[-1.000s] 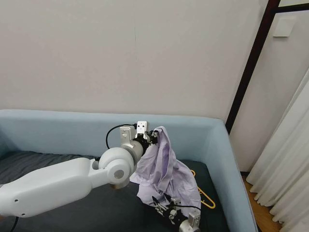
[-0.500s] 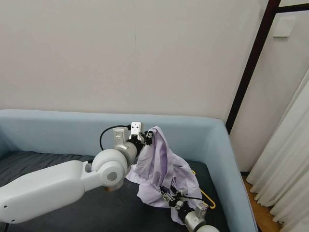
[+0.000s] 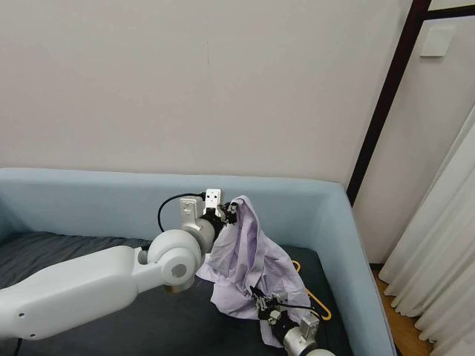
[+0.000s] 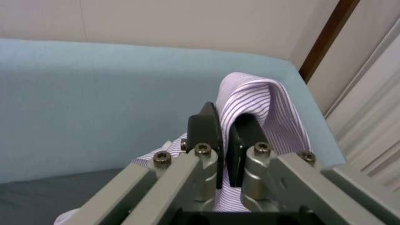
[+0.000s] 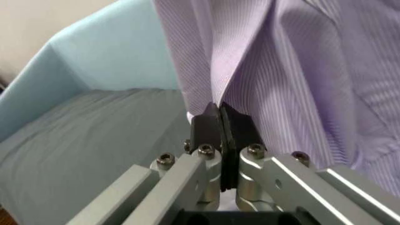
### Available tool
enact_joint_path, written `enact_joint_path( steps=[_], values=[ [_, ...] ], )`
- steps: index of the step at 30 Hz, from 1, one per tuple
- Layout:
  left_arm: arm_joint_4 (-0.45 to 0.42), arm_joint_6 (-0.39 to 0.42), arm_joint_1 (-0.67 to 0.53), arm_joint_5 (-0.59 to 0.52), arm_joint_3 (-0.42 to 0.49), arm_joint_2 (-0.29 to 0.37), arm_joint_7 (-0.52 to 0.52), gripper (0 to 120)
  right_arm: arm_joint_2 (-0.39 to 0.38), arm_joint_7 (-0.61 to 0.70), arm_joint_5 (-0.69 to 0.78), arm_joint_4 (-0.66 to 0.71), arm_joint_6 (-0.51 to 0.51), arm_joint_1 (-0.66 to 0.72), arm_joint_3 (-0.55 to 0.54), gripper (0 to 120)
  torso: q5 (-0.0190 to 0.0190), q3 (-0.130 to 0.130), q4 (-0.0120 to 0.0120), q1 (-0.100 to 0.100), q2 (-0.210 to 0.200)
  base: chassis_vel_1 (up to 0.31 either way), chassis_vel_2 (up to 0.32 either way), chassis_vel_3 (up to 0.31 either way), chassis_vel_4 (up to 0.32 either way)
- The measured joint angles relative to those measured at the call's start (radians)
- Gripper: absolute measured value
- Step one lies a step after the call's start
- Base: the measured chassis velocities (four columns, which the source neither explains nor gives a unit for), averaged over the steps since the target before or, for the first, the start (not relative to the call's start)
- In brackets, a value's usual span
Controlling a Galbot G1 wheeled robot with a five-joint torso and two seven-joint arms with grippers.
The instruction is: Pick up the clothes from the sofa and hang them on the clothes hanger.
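Left gripper [image 3: 228,211] held high over the sofa [image 3: 338,222] seat, pinching the shirt [image 3: 249,256] at its top. Right gripper [image 3: 261,305] clamps the shirt's lower fold. Orange hanger [image 3: 320,307] lies near the seat's right edge.

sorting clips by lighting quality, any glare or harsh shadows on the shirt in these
Head view: soft even light, no glare, faint fold shadows on the shirt in the left hand. Left wrist view: cloth evenly lit. Right wrist view: deeper shadow in the fold by the right hand.
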Motion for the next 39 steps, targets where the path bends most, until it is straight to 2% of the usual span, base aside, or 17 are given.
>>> enact_joint_path(
  steps=[6,11,15,16,20,23,25,27,31,32,37,39],
  values=[
    [0.014,-0.007,0.034,0.028,-0.017,0.001,0.005,0,-0.018,-0.014,0.017,0.033,0.004,-0.012,0.003,0,0.0002,0.000,0.0000,0.000,0.000,0.000,0.000,0.000,0.000],
    [0.044,-0.013,0.104,0.094,-0.096,0.011,0.032,0,-0.058,-0.016,0.042,0.119,0.006,-0.043,0.033,0,0.0002,0.000,0.0000,0.000,0.000,0.000,0.000,0.000,0.000],
    [0.057,0.013,0.232,0.203,-0.255,0.017,0.046,0,-0.165,-0.001,0.110,0.288,-0.032,-0.057,0.089,0,0.0002,0.000,-0.0002,0.000,0.000,0.000,0.000,0.000,0.000],
    [0.057,0.013,0.232,0.203,-0.255,0.017,0.046,0,-0.165,-0.001,0.110,0.288,-0.032,-0.057,0.089,0,0.0002,0.000,-0.0002,0.000,0.000,0.000,0.000,0.000,0.000],
    [0.051,0.035,0.399,0.350,-0.382,0.013,0.059,0,-0.290,0.034,0.243,0.373,-0.096,0.037,0.110,0,-0.0002,0.000,0.0005,0.000,0.000,0.000,0.000,0.000,0.000],
    [0.042,0.046,0.450,0.396,-0.421,0.004,0.059,0,-0.335,0.048,0.300,0.391,-0.119,0.087,0.105,0,-0.0001,0.000,0.0005,0.000,0.000,0.000,0.000,0.000,0.000],
    [0.040,0.059,0.483,0.475,-0.463,-0.004,0.059,0,-0.383,0.062,0.383,0.409,-0.141,0.152,0.097,0,0.0000,0.000,0.0000,0.000,0.000,0.000,0.000,0.000,0.000],
    [0.041,0.060,0.485,0.515,-0.480,-0.006,0.065,0,-0.403,0.073,0.424,0.419,-0.152,0.191,0.094,0,0.0001,0.000,-0.0003,0.000,0.000,0.000,0.000,0.000,0.000],
    [0.045,0.072,0.411,0.589,-0.519,-0.019,0.071,0,-0.473,0.125,0.578,0.434,-0.184,0.415,0.063,0,-0.0001,0.000,0.0004,0.000,0.000,0.000,0.000,0.000,0.000],
    [0.045,0.072,0.411,0.589,-0.519,-0.019,0.071,0,-0.473,0.125,0.578,0.434,-0.184,0.415,0.063,0,-0.0001,0.000,0.0004,0.000,0.000,0.000,0.000,0.000,0.000],
    [0.056,0.123,0.239,0.554,-0.474,-0.049,0.034,0,-0.521,0.156,0.704,0.387,-0.213,0.662,-0.034,0,0.0002,0.000,-0.0001,0.000,0.000,0.000,0.000,0.000,0.000],
    [0.071,0.136,0.202,0.550,-0.463,-0.059,0.022,0,-0.523,0.160,0.722,0.375,-0.218,0.710,-0.054,0,0.0005,0.000,-0.0002,0.000,0.000,0.000,0.000,0.000,0.000]
  ],
)
